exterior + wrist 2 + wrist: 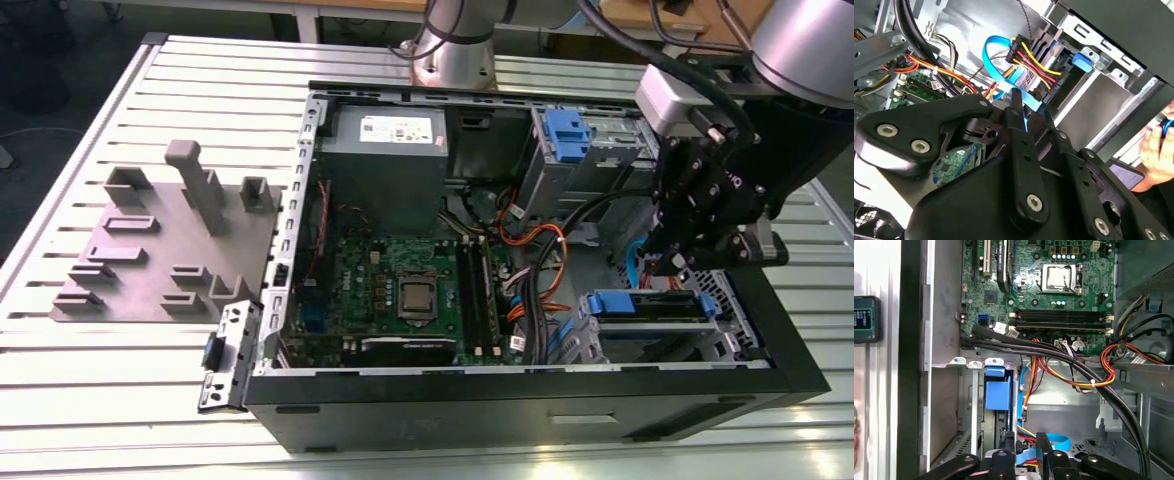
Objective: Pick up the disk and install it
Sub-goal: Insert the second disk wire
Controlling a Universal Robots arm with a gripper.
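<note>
Overhead, the gripper [677, 262], whose grip I cannot tell, hangs inside the computer case [534, 410] on a slatted metal table [80, 400].

Slatted metal table [107, 400], open computer case [534, 420], grey fixture plate [147, 260] beside it

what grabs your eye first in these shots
An open computer case lies on its side on the slatted metal table, its green motherboard and orange wire bundle exposed. The black robot hand hangs over the drive bay at the exterior view's right, above a blue-railed disk. A grey fixture plate sits left of the case.
</note>
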